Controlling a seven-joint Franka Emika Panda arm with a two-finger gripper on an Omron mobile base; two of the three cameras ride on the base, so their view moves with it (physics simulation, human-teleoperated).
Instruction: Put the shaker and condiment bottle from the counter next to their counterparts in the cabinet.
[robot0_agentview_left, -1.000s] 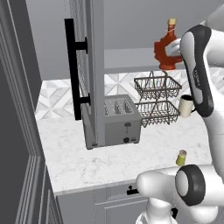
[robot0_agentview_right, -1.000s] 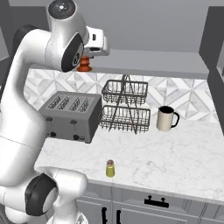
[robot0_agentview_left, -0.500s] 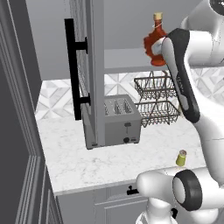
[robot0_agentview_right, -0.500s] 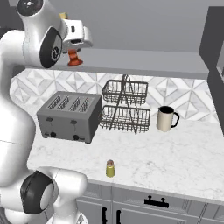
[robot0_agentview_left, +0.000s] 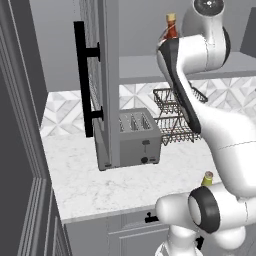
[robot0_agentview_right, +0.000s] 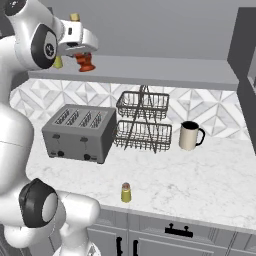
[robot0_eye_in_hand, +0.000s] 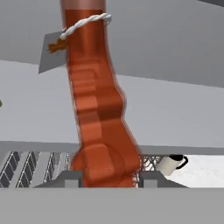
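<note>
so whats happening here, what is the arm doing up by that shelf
The white arm holds the red condiment bottle, its jaws shut on the bottle's lower part, and has it lifted to the level of the cabinet shelf, above the toaster. The bottle is not set down yet. The small yellow shaker stands untouched near the front edge of the counter, so that half of the job is not yet begun.

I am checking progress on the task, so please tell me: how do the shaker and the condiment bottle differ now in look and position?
The shaker is a small yellow cylinder, while the condiment bottle is red, flat and bigger. The shaker stands on the counter near its front edge, whereas the condiment bottle is held up at the cabinet shelf. The gripper is shut on the condiment bottle and nowhere near the shaker. Both have pale caps.
</note>
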